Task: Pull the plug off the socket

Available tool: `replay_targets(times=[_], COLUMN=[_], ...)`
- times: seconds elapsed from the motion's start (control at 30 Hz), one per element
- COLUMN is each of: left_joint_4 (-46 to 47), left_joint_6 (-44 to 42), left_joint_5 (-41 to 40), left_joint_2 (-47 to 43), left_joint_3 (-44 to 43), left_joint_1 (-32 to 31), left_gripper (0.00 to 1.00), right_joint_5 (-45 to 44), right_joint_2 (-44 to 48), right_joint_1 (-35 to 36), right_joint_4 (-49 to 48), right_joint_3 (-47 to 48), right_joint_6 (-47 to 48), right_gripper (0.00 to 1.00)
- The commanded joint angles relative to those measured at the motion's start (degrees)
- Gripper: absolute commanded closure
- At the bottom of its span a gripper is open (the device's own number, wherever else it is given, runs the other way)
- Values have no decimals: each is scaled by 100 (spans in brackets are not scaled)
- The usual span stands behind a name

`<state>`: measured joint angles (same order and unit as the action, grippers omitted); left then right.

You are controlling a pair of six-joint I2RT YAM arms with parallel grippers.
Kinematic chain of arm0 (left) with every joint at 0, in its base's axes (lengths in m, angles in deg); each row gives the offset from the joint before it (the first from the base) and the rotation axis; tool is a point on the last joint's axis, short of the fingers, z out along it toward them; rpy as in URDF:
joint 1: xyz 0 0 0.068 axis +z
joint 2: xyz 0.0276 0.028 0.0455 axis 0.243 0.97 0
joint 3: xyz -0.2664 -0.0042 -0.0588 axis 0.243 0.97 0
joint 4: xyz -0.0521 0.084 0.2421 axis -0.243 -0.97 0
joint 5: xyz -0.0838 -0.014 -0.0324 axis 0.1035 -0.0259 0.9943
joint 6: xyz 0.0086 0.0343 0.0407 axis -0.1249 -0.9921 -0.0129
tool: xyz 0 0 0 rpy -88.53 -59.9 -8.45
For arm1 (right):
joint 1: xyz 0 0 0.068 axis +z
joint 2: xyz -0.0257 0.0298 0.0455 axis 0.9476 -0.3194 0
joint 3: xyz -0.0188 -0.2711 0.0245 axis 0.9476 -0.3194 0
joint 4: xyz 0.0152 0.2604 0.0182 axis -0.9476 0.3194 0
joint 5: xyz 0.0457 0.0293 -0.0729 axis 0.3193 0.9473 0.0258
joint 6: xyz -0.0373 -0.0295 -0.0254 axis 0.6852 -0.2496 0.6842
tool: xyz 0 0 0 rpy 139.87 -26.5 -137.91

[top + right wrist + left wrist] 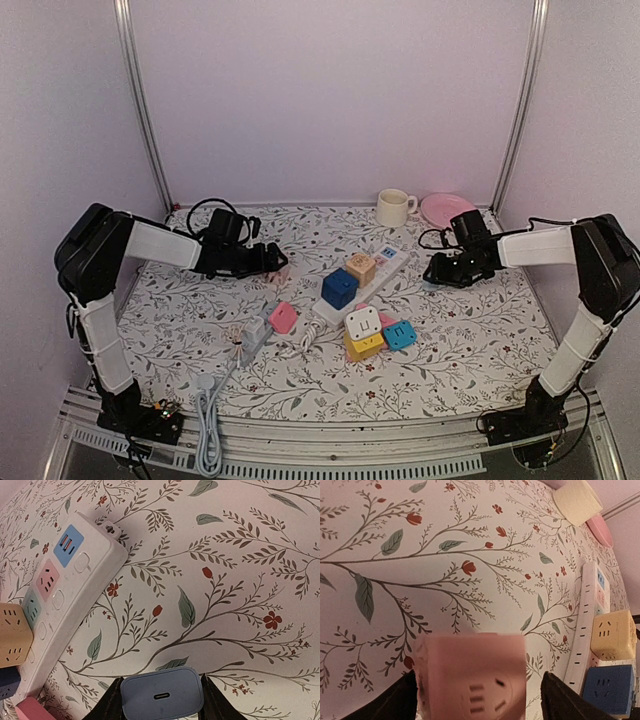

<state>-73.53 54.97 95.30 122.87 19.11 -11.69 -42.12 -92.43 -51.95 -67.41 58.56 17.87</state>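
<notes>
A white power strip (378,272) lies at mid-table and also shows in the right wrist view (65,595) and the left wrist view (586,625). A tan cube adapter (361,268) and a blue cube adapter (339,288) sit plugged into it. My right gripper (436,272) is shut on a blue-grey USB charger plug (162,694), held clear of the strip to its right, over the cloth. My left gripper (272,264) is open left of the strip. A pink cube adapter (472,680) sits between its fingers, with a gap on the right side.
A pink adapter (283,317), a white-and-yellow cube (363,332) and a cyan cube (400,333) lie loose in front of the strip. A grey plug with a white cord (252,342) lies near the front left. A cream mug (394,208) and a pink plate (447,208) stand at the back.
</notes>
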Motion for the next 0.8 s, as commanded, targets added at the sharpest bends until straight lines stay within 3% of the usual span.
replay_targets(times=[0.0, 0.2, 0.3, 0.57, 0.77], left_joint_4=[-60, -340, -460, -768, -891], left_joint_6=[-101, -373, -499, -843, -922], left_joint_5=[-85, -402, -572, -1021, -1122], left_joint_2=[-44, -338, -516, -1091, -1321], left_joint_3=[-157, -339, -390, -455, -463], left_joint_1=[63, 62, 55, -211, -868], left_gripper=[7, 3, 3, 3, 3], right_joint_5=[-212, -472, -586, -979, -904], right_joint_2=[-100, 73, 153, 273, 141], right_joint_1=[-19, -17, -8, 576, 1197], right_joint_4=[140, 390, 501, 672, 529], right_joint_3=[155, 384, 511, 1003, 1404], right_joint_6=[47, 208, 289, 607, 1096], right_gripper=[53, 27, 21, 16, 15])
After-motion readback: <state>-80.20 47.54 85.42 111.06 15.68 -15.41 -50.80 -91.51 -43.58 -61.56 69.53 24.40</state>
